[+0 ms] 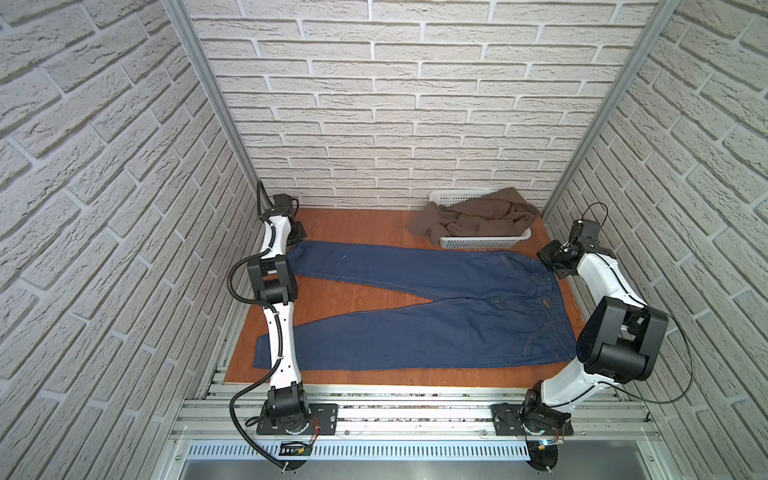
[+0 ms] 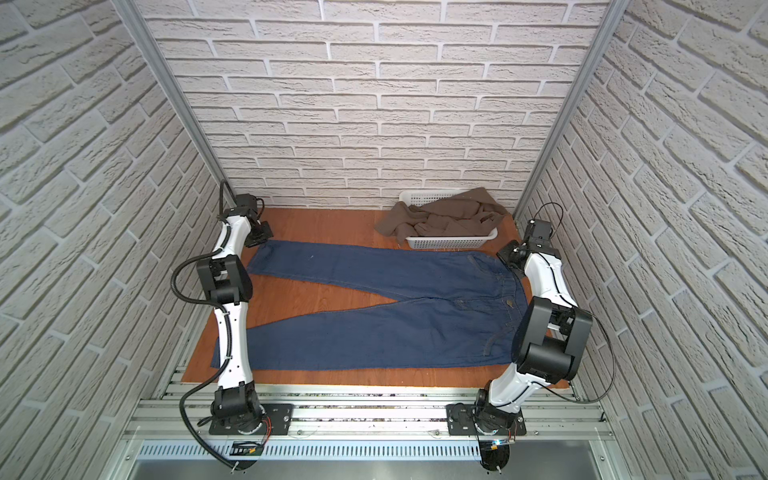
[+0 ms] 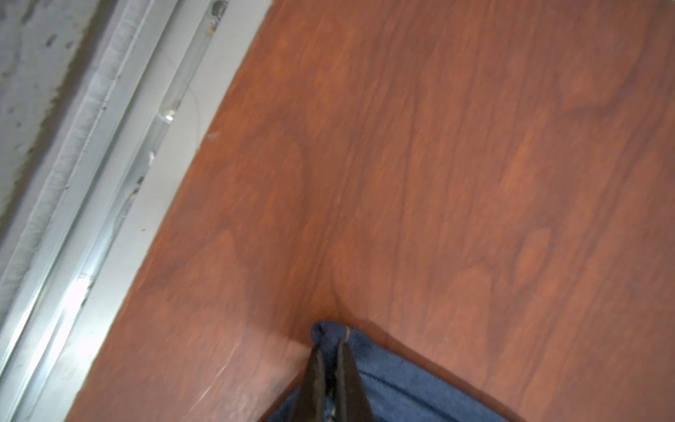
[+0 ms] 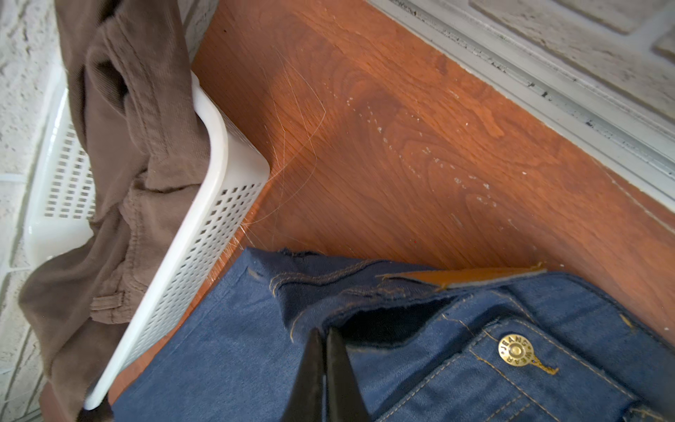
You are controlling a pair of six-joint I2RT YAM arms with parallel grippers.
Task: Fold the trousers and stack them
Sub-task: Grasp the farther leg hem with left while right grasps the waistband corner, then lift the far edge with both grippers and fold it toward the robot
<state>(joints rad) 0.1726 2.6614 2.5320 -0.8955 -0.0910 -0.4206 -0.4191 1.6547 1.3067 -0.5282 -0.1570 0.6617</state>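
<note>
Gripping jeans [image 1: 415,320] spread flat on counter [image 1: 353,224], waist right: left pincer [image 3: 330,350] clamped on far hem, right pincer [image 4: 324,334] clamped on far waistband corner. We lift both together, keep edge taut, lay it over near leg.

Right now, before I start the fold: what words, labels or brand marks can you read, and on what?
"JEANS WEAR": stamped around the metal button on the waistband of the jeans, in the right wrist view.
Leather patch: seen edge-on, nothing readable.
White basket: no lettering visible.
</note>
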